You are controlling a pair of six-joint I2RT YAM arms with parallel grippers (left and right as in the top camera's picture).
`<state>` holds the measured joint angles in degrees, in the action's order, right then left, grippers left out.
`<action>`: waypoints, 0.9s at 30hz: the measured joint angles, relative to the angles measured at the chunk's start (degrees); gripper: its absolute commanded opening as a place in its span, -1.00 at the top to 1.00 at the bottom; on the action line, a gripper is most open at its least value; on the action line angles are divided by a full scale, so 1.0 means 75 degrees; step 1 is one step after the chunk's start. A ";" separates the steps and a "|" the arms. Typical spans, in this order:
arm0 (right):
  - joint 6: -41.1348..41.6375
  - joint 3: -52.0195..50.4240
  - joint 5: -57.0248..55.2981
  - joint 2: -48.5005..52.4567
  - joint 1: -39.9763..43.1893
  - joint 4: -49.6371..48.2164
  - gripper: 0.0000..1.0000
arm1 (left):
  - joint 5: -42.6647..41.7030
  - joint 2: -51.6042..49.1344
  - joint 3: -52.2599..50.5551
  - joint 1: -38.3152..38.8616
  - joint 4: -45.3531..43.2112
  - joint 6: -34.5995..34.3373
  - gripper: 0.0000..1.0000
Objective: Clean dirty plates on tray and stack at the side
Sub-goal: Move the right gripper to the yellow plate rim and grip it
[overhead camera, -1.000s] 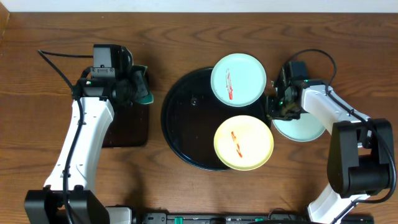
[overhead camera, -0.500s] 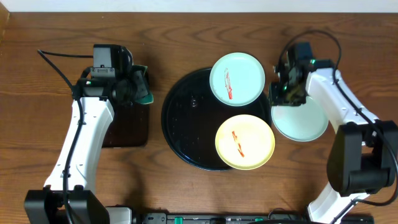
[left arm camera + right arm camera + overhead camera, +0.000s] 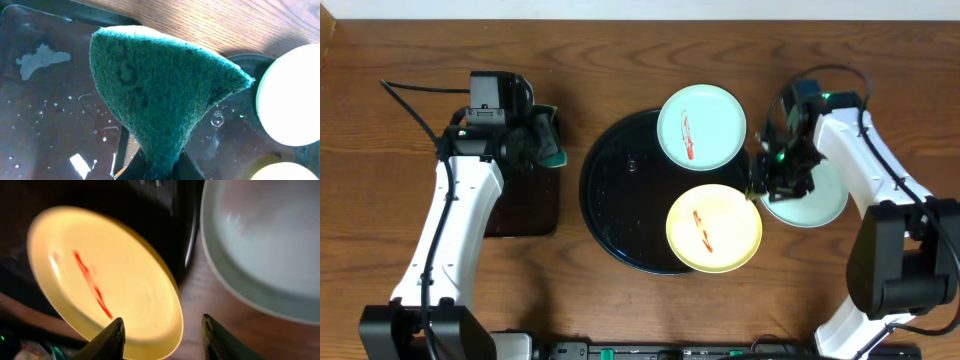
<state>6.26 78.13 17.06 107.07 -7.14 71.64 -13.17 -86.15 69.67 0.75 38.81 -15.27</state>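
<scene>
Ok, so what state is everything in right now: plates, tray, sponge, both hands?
Smeared mint plate: dirty, on the round tray.
Yellow plate: dirty, red smear, on the round tray.
Plain mint plate: no smear showing, on the table beside the tray.
Left hand: shut on the sponge.
Sponge: folded, held.
Right hand: open, empty.

— Left gripper (image 3: 544,140)?
— Pinched tight on a green scouring pad (image 3: 160,90); its white forearm stretches straight back behind it.
— Right gripper (image 3: 162,337)?
— Its 2 fingers stand apart, nothing between them. The wrist seems bent downward, though the overhead view is cluttered there.
</scene>
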 measured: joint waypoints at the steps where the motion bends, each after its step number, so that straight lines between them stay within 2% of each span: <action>1: -0.0003 -0.0143 0.0009 0.0000 -0.0023 -0.0006 0.15 | 0.0000 0.0000 0.0000 0.0000 0.0000 0.0000 0.85; 2: -0.0006 -0.0341 0.0012 0.0000 -0.0073 -0.0029 0.18 | 0.0000 0.0000 0.0000 0.0000 0.0003 0.0000 0.86; 8: -0.0067 -0.1003 0.0041 0.0000 -0.0160 -0.0487 0.63 | 0.0000 0.0000 0.0000 0.0000 0.0017 0.0000 0.85; 13: -0.0058 -0.1195 0.0003 0.0000 -0.0160 -0.0731 0.73 | 0.0000 0.0000 0.0000 0.0000 0.0035 0.0000 0.85; 16: -0.0041 -0.1241 -0.0026 0.0000 -0.0172 -0.0734 0.95 | 0.0000 0.0000 0.0000 0.0000 0.0061 0.0000 0.85; 27: -0.0023 -0.1247 -0.0108 0.0000 -0.0740 -0.0848 0.97 | 0.0000 0.0000 0.0000 0.0000 0.0076 0.0000 0.85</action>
<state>6.09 68.77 16.25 107.07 -12.69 65.28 -13.17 -86.15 69.67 0.75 39.38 -15.27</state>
